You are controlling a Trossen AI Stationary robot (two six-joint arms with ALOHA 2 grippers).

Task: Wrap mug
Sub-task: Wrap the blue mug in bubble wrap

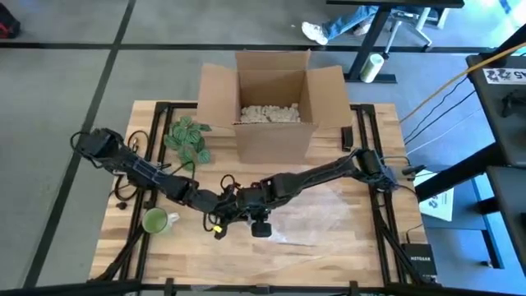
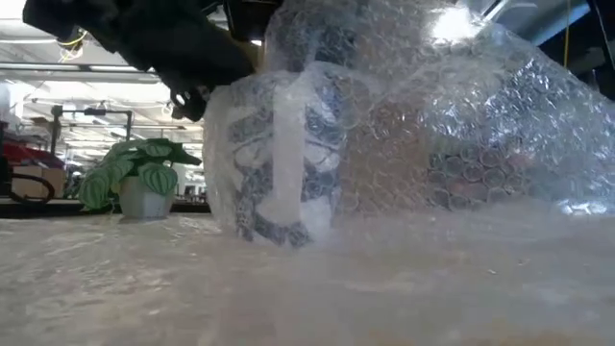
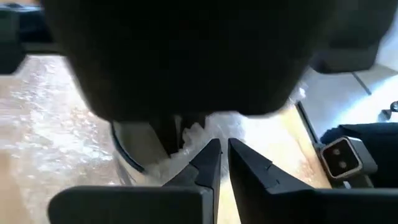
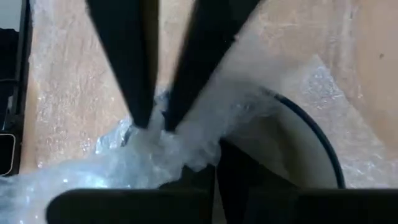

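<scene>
Bubble wrap drapes over the patterned mug, which I see standing upright on the wooden surface directly under my two pincers, near the front middle. My left pincer has its fingers nearly pressed together with a bit of wrap bunched at the tips, and my right pincer pinches a fold of the wrap just above the mug's rim. Off to the left pincer's outer side sit a green cup and a small potted plant, with a cardboard box beyond both pincers.
</scene>
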